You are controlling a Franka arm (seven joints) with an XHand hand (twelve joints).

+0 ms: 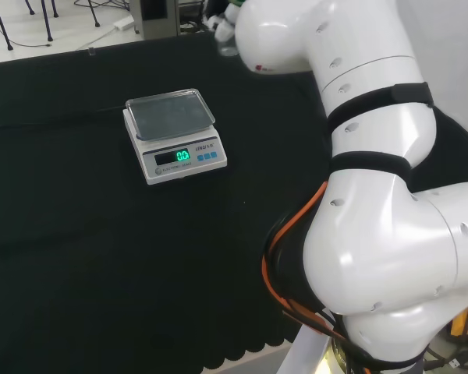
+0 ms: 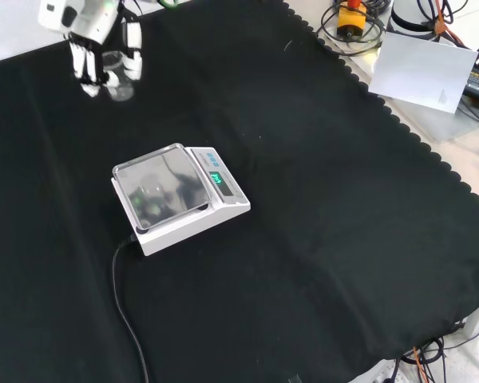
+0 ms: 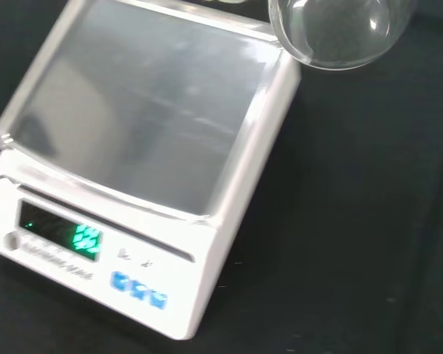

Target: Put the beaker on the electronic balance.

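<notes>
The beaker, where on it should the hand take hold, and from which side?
The beaker looks upright and already sits between the hand's curled fingers. Gripping round its side wall, coming in level from the side, seems best: that leaves the flat base free to meet the balance pan.

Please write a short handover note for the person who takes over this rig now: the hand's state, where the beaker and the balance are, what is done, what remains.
Hand: fingers curled round the clear beaker, at the top left of the front view, up and left of the balance.
Electronic balance: on the black cloth, display lit, pan bare.
Done: the beaker is in the hand.
Left: carry it over the pan, set it down upright, let go and withdraw.
</notes>
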